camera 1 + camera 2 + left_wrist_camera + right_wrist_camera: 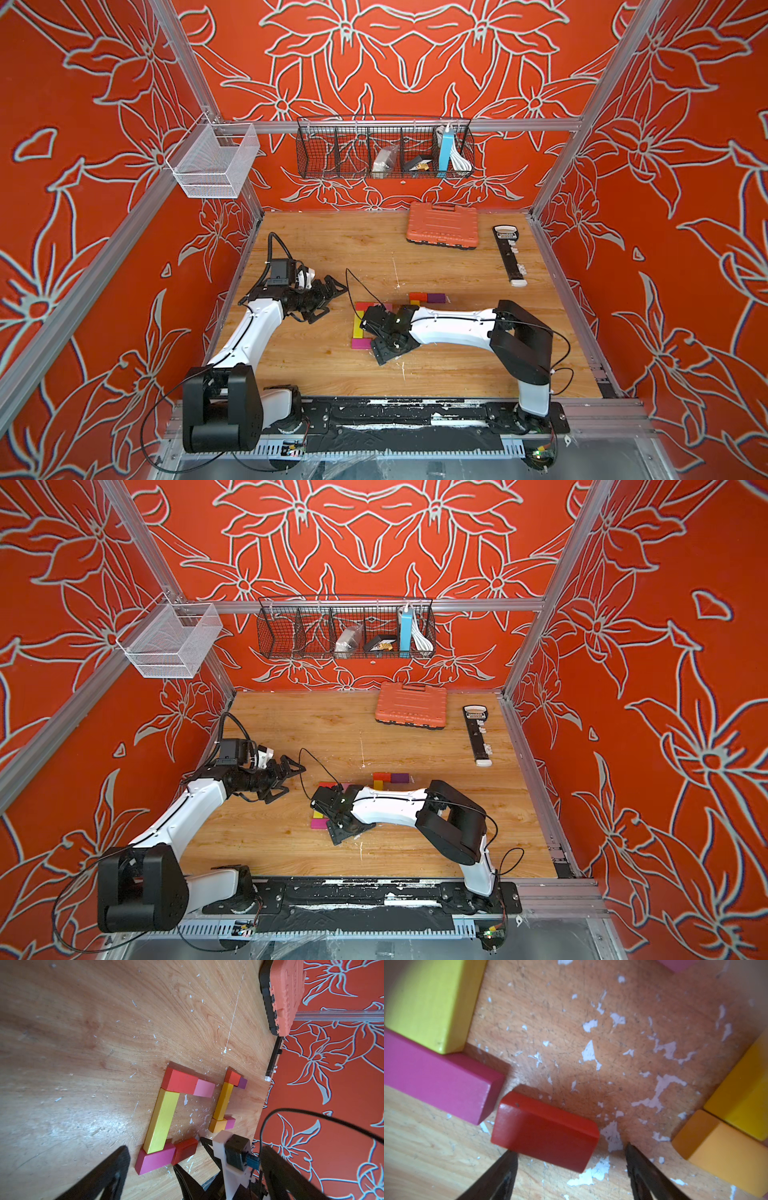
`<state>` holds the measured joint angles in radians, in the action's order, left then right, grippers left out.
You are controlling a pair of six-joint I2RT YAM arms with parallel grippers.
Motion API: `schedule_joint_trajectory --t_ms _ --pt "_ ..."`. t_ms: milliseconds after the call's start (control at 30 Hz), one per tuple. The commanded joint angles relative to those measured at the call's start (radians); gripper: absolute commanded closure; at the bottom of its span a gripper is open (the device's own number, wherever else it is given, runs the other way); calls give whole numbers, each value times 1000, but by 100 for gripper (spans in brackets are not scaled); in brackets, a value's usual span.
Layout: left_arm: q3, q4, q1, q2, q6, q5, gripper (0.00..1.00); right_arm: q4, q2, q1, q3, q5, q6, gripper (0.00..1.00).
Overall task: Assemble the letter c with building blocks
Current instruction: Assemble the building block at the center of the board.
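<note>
The building blocks lie mid-table in two groups. In the left wrist view, a yellow bar (162, 1120) joins a red block (180, 1082) and pink block (204, 1088) at one end to a magenta block (155, 1159) at the other. A dark red block (546, 1130) lies slightly askew by the magenta block (440, 1080). My right gripper (571, 1159) is open, low over the table, its fingertips either side of the dark red block's near edge. The left gripper (334, 299) hovers open and empty to the left. Beyond sit a red block (417, 297), a purple block (435, 297) and an orange-yellow bar (223, 1101).
An orange ribbed tool case (442, 226) lies at the back right, with a black strip tool (509, 255) beside it near the right wall. A black wire basket (384, 149) and a white mesh basket (216, 160) hang on the frame above the table.
</note>
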<state>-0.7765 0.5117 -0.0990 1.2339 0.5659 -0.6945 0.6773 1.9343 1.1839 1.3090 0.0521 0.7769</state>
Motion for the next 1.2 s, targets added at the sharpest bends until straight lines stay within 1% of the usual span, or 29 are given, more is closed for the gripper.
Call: schedule_joint_trajectory --t_ms 0,733,1167 --pt "11 -7 -7 10 -9 -16 2 24 17 -4 27 25 12 16" --pt "13 -14 -6 19 -9 -16 2 10 18 -22 26 19 23 17" --pt "17 -16 -6 27 -11 -20 2 -77 -25 -22 -16 -52 40 16"
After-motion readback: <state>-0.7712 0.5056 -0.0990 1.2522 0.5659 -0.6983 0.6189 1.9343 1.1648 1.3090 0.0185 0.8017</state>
